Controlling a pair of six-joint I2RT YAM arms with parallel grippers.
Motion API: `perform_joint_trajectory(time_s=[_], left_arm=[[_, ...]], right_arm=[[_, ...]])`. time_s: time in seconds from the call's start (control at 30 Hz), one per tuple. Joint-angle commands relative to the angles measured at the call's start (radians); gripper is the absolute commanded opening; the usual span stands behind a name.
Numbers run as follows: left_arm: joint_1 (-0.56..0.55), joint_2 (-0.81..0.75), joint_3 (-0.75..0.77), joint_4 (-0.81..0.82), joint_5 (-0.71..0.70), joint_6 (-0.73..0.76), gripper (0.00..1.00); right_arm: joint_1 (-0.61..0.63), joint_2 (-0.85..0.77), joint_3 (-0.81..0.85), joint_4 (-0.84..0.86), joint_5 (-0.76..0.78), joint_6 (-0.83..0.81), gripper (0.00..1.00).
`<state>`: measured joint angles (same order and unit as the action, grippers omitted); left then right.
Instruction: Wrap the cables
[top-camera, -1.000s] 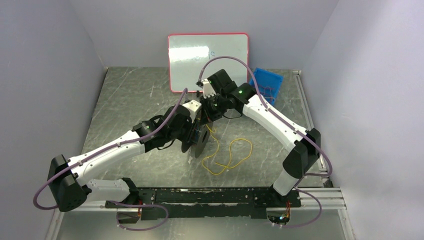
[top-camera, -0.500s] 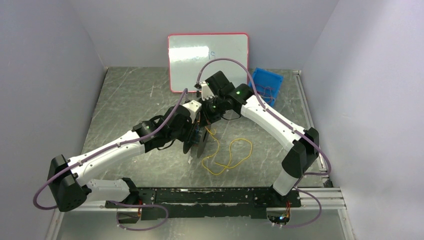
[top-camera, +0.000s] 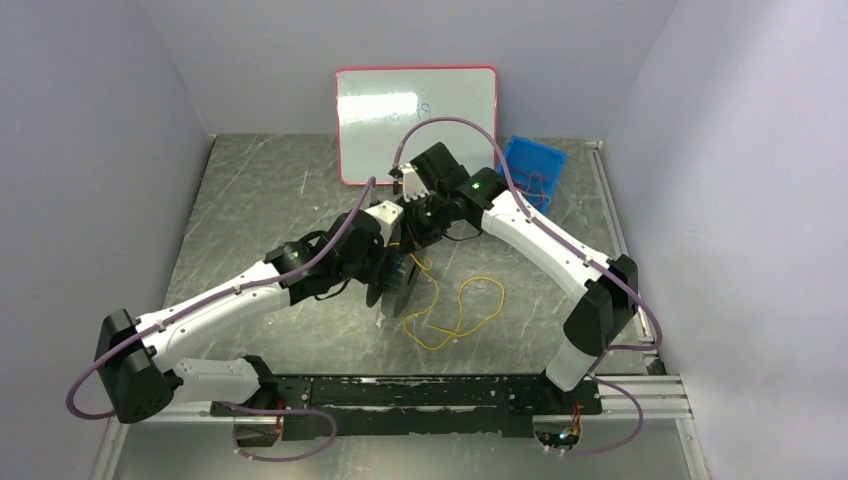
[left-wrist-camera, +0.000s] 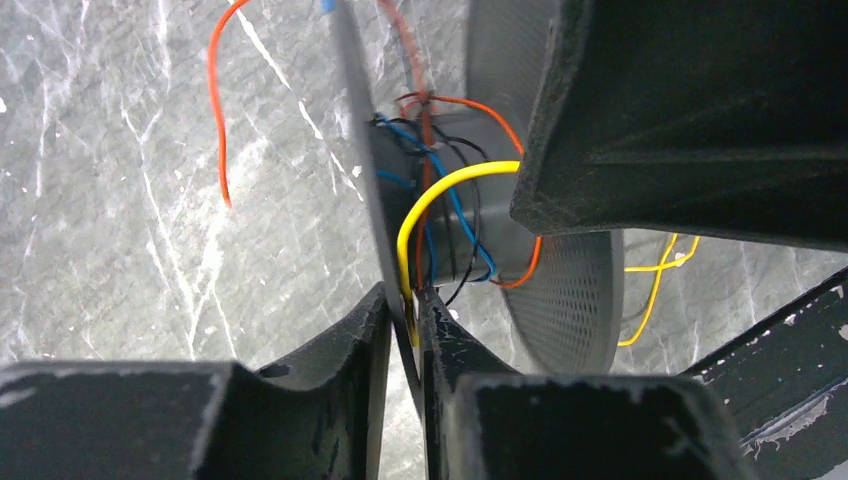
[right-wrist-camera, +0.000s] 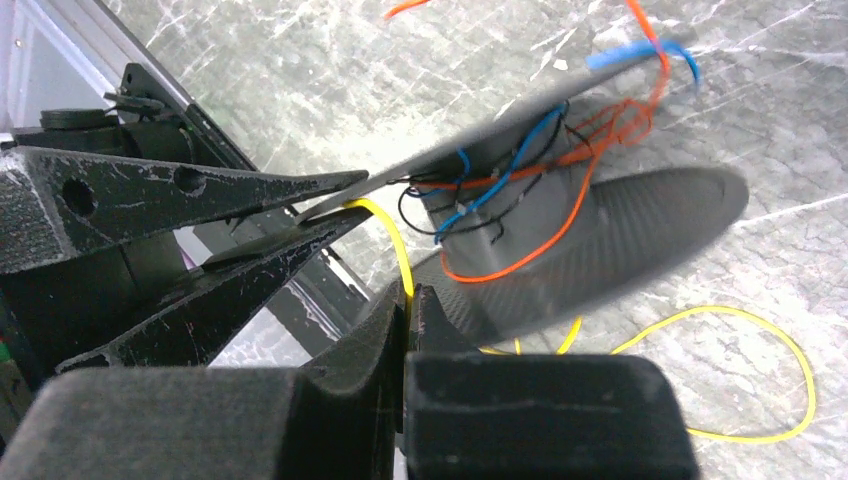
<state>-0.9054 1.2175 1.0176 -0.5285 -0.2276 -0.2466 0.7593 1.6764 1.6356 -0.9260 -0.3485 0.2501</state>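
The cables (left-wrist-camera: 447, 186) are wound on the hub of a spool (left-wrist-camera: 565, 290). A yellow one leads from the left end effector's fingers into the right end effector (right-wrist-camera: 408, 300), which is clenched on it. Its slack lies looped on the worktop (left-wrist-camera: 120, 250). The left end effector (left-wrist-camera: 403, 308) grips the spool's thin flange.

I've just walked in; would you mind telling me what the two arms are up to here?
They appear to be winding a yellow cable onto a dark spool. The left gripper is clamped on the edge of one spool flange. The right gripper pinches the yellow cable close to the hub, which already carries blue, black and orange wires. Much of the yellow cable lies in loose loops on the table.
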Motion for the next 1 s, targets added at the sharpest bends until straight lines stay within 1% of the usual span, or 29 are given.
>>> perform_joint_trajectory(time_s=[0.0, 0.03, 0.13, 0.43, 0.5, 0.57, 0.6, 0.67, 0.77, 0.97], left_arm=[[-0.008, 0.024, 0.002, 0.036, 0.023, 0.012, 0.17], [-0.008, 0.025, 0.003, 0.036, 0.024, 0.012, 0.16], [-0.009, 0.027, 0.002, 0.043, 0.031, 0.015, 0.07], [-0.018, 0.005, -0.01, 0.051, 0.012, 0.022, 0.07], [-0.021, -0.004, -0.014, 0.056, 0.001, 0.023, 0.07], [-0.024, -0.012, -0.014, 0.056, -0.006, 0.026, 0.07], [-0.026, -0.015, -0.014, 0.056, -0.01, 0.027, 0.07], [-0.027, -0.014, -0.012, 0.05, -0.019, 0.028, 0.07], [-0.028, -0.007, -0.008, 0.037, -0.028, 0.022, 0.07], [-0.029, 0.003, 0.004, 0.011, -0.062, 0.001, 0.07]], right_arm=[[0.04, -0.011, -0.015, -0.017, -0.043, -0.012, 0.0], [0.041, -0.012, -0.018, -0.015, -0.043, -0.011, 0.0], [0.043, -0.016, -0.023, -0.007, -0.047, -0.008, 0.0], [0.044, -0.043, -0.064, 0.036, -0.047, 0.02, 0.0], [0.045, -0.051, -0.074, 0.052, -0.045, 0.03, 0.07], [0.046, -0.061, -0.083, 0.066, -0.04, 0.037, 0.13], [0.045, -0.065, -0.084, 0.071, -0.034, 0.041, 0.18], [0.045, -0.078, -0.089, 0.086, -0.021, 0.048, 0.23], [0.044, -0.107, -0.088, 0.101, 0.011, 0.054, 0.34], [0.04, -0.179, -0.095, 0.11, 0.13, 0.057, 0.45]])
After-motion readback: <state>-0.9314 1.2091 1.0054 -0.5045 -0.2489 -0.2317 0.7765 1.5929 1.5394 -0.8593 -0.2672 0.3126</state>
